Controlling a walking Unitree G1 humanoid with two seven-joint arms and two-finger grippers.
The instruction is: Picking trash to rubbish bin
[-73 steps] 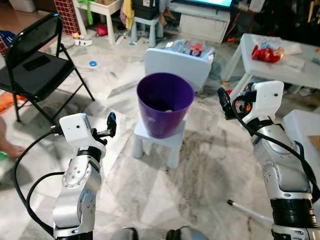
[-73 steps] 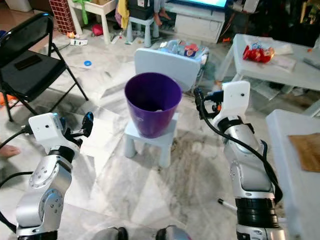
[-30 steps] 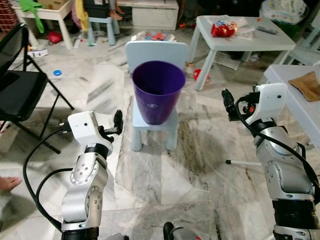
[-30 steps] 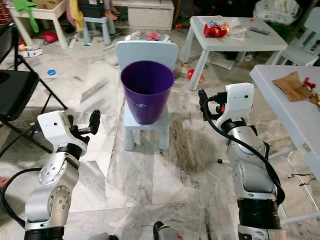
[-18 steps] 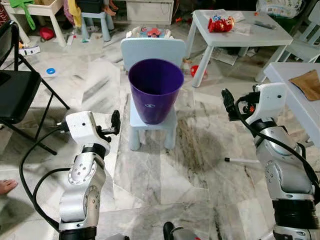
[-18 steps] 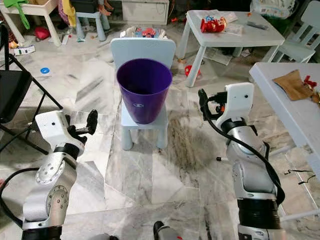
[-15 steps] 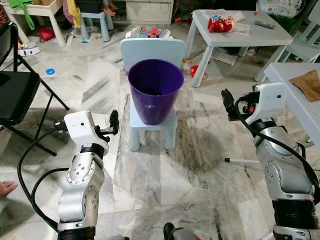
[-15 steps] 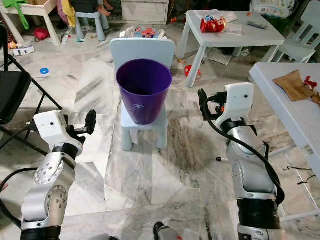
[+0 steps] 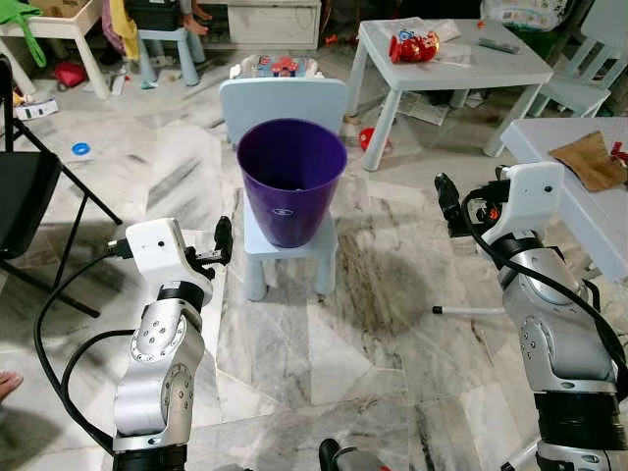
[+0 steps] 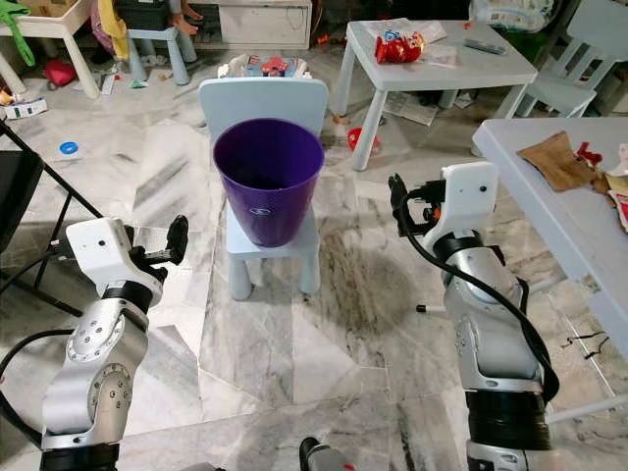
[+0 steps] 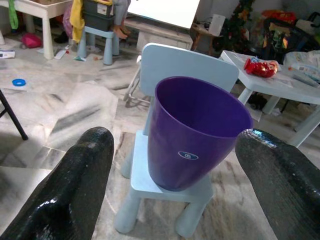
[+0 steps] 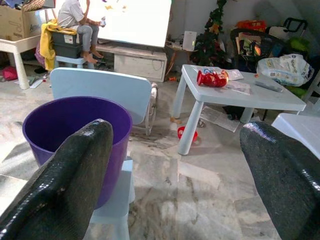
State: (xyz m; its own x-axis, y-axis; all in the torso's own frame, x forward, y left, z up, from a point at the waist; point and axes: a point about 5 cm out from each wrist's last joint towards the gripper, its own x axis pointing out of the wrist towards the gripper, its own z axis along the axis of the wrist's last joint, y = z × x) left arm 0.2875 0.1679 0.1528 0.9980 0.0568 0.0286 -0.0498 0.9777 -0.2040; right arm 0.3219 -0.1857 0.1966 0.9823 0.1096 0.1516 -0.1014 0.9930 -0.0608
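Observation:
A purple bin (image 9: 291, 182) stands on a small pale-blue chair (image 9: 283, 98) straight ahead. My left gripper (image 9: 224, 240) is held out at the bin's lower left, open, with nothing between its black fingers (image 11: 80, 185). My right gripper (image 9: 444, 196) hovers to the bin's right, also open and holding nothing. A red snack packet (image 9: 412, 45) lies on the white table (image 9: 491, 69) at the back right. A brown crumpled paper (image 9: 589, 159) lies on the nearer table (image 10: 549, 196) at the right edge. A small red item (image 9: 370, 138) lies on the floor under the white table.
A black folding chair (image 9: 25, 186) stands at the left. A thin white rod (image 9: 471, 311) lies on the marble floor by my right arm. Toys and small furniture clutter the back wall, where a person (image 12: 75, 20) sits. Open floor lies between me and the bin.
The whole picture has shifted as the camera moved, bringing more of the right-hand table into view. Both arms keep the same pose and both grippers stay open.

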